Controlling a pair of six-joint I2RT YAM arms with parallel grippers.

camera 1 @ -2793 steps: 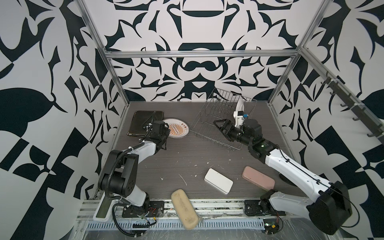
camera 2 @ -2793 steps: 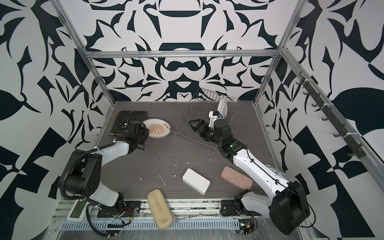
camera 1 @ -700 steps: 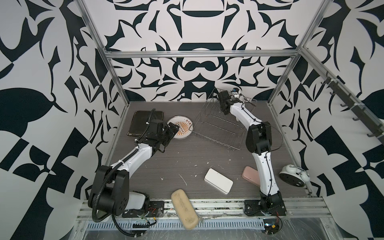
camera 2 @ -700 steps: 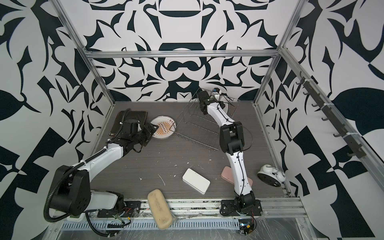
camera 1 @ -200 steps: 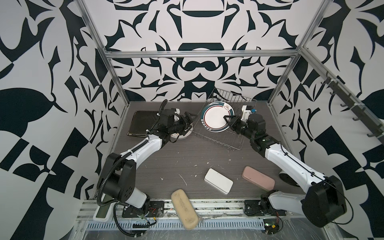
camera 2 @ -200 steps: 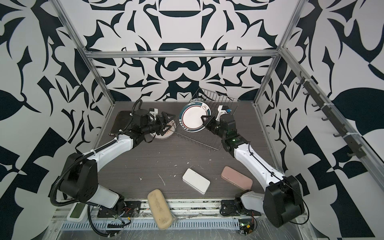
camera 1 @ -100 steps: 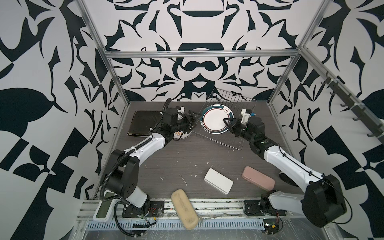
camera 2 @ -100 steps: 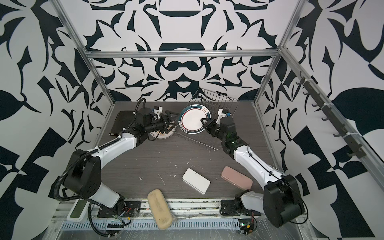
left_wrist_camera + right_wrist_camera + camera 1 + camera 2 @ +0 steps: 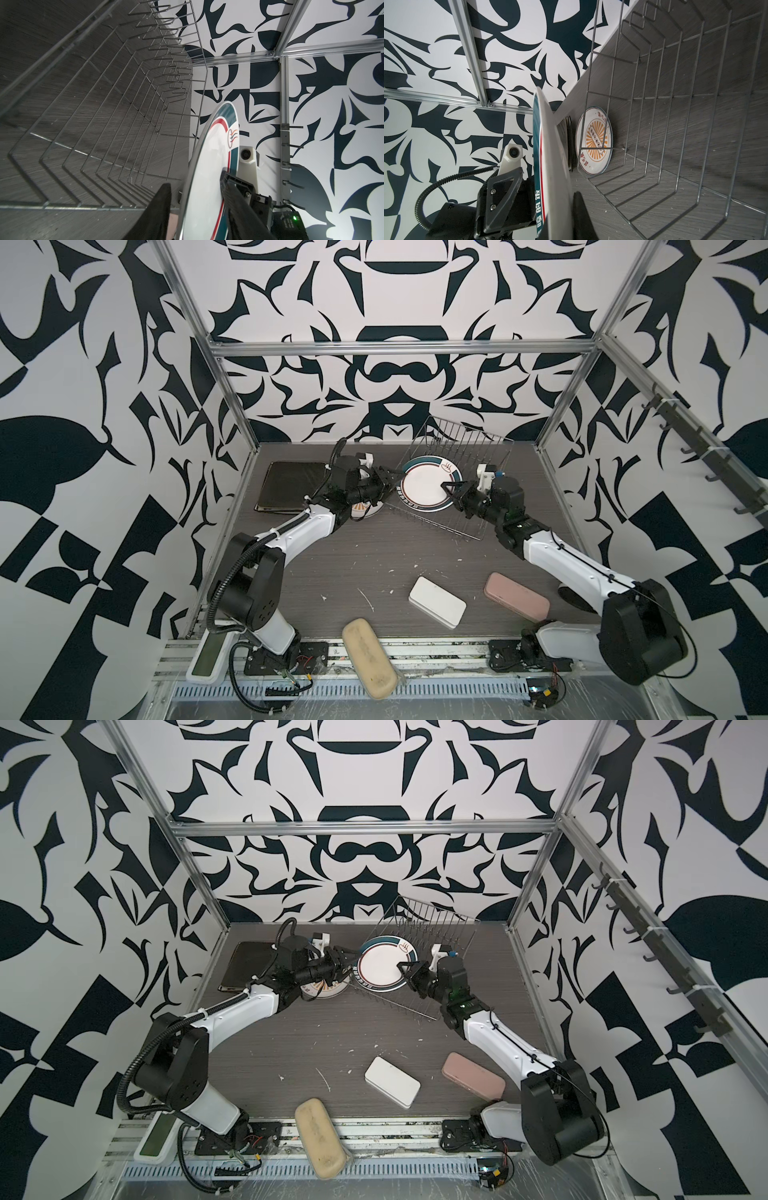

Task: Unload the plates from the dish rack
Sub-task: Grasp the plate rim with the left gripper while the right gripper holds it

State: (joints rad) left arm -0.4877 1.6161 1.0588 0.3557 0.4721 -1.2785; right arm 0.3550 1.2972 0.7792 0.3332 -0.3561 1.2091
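Note:
A round white plate with a teal and red rim stands upright in front of the silver wire dish rack. My right gripper is shut on its right rim. My left gripper straddles the left rim, jaws open, with a gap between one finger and the plate's back. An orange-printed round plate lies flat under the left arm. Black square plates are stacked at the far left.
The rack shows no plates between its prongs. Near the front lie a white box, a pink case and a beige case on the front rail. The patterned back wall stands close behind the rack.
My left gripper has moved right to the plate's left rim and its jaws have widened around it. The right gripper has closed on the plate's right rim.

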